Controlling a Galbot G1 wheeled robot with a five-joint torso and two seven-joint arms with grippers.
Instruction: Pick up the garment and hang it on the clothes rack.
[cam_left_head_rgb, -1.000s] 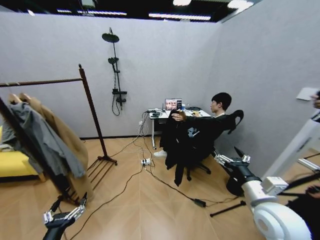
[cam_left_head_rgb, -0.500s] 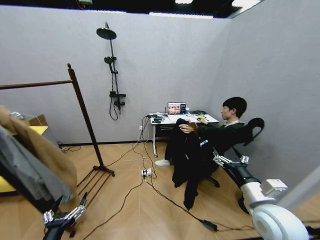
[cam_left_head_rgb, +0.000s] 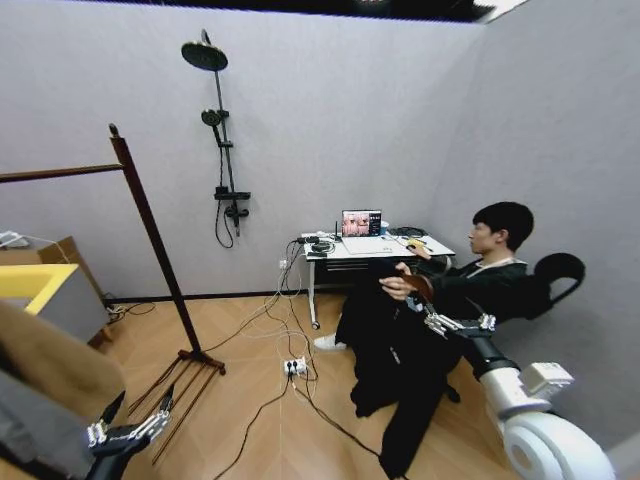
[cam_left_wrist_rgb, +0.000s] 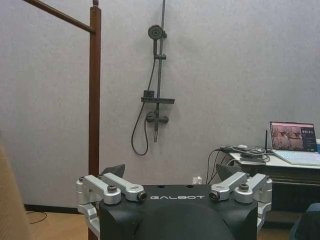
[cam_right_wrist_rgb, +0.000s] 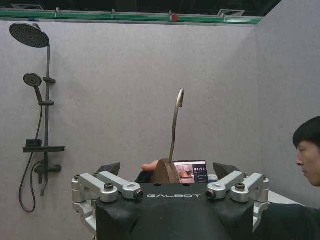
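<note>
A seated person (cam_left_head_rgb: 500, 270) holds the black garment (cam_left_head_rgb: 395, 370) up by a wooden hanger (cam_right_wrist_rgb: 165, 172); the fabric drapes down to the floor. My right gripper (cam_left_head_rgb: 458, 320) is open just beside the person's hand and the garment's top. In the right wrist view the hanger's metal hook (cam_right_wrist_rgb: 175, 125) rises between the spread fingers of that gripper (cam_right_wrist_rgb: 167, 170), untouched. The clothes rack (cam_left_head_rgb: 150, 250) stands at the left, its post (cam_left_wrist_rgb: 95, 100) and top bar dark wood. My left gripper (cam_left_head_rgb: 135, 412) hangs low at the left, open (cam_left_wrist_rgb: 171, 171) and holding nothing.
A tan coat (cam_left_head_rgb: 45, 365) and a grey jacket (cam_left_head_rgb: 30, 440) hang close at the lower left. A desk (cam_left_head_rgb: 375, 247) with a laptop stands behind the person. Cables and a power strip (cam_left_head_rgb: 293, 367) lie on the wooden floor. A shower fixture (cam_left_head_rgb: 215, 130) is on the wall.
The camera has moved closer to the person, and the rack has slid left in the picture. The person has lowered the garment, now right beside my right gripper.
</note>
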